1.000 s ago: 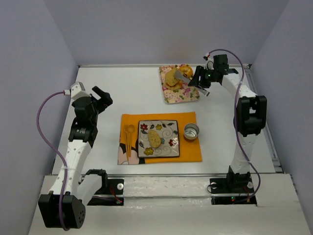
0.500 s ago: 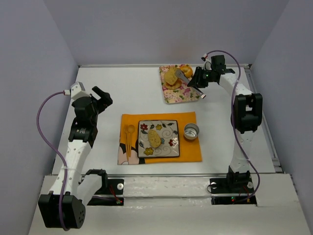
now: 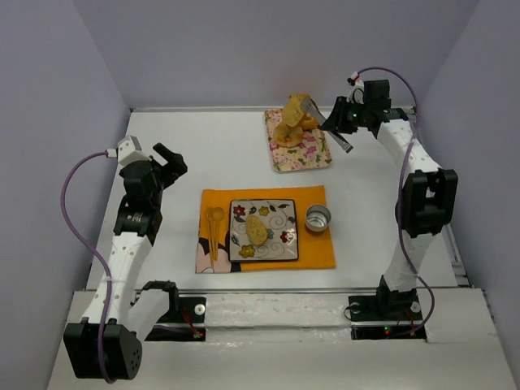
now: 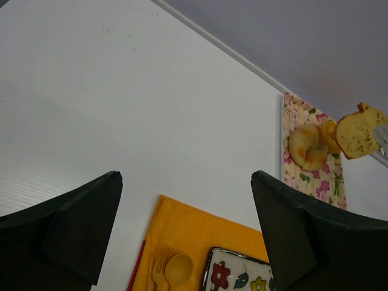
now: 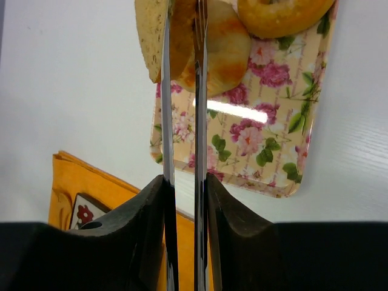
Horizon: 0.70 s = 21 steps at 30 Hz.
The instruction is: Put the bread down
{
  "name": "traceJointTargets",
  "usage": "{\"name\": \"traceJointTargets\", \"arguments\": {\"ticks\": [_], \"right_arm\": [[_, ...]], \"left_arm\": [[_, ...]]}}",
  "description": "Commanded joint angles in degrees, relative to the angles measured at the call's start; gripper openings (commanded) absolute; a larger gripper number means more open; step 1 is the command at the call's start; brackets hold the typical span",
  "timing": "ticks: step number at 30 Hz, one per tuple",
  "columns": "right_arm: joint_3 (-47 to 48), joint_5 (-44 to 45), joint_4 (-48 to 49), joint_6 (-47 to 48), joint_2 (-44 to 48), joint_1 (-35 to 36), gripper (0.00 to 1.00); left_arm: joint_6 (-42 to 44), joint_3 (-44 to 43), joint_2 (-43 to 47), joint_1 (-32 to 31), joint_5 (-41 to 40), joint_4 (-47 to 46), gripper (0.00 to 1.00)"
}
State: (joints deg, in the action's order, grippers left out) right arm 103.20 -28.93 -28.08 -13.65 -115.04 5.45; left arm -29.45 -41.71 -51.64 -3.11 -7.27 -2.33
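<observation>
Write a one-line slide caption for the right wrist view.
Right gripper, holding tongs, pinches a bread slice over the floral tray.

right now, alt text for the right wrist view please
The right gripper squeezes metal tongs that pinch a speckled bread slice at the top of frame, over a floral tray holding golden pastries. An orange placemat shows at lower left.

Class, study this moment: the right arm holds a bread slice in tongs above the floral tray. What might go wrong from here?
1. The bread slice seems pinched near one edge by the tongs, so it may slip in transit.
2. The plate already holds a smaller slice, so a poorly aimed landing could overlap it.
</observation>
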Motion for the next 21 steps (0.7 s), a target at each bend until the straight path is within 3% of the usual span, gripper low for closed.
{"name": "traceJointTargets", "arguments": {"ticks": [1,6,11,21], "right_arm": [[-2.20,2.03,3.12,1.35,9.38,-0.18,0.19],[-6.42,0.81,3.11,0.73,15.01,-0.18,0.17],[-16.78,-4.38,3.20,-1.38,26.50,1.74,0.17],[-35.50,-4.65,1.98,-8.31,42.97,23.17,0.19]], "left_arm": [[0.18,-0.83,1.45,0.21,0.85,-2.24,0.99],[0.10,-0.65,1.89,0.21,1.55,-2.51,0.99],[0.01,-0.65,1.89,0.21,2.17,-2.59,0.99],[-0.43,-0.04,2.50,0.21,3.58,-3.12,0.99]]}}
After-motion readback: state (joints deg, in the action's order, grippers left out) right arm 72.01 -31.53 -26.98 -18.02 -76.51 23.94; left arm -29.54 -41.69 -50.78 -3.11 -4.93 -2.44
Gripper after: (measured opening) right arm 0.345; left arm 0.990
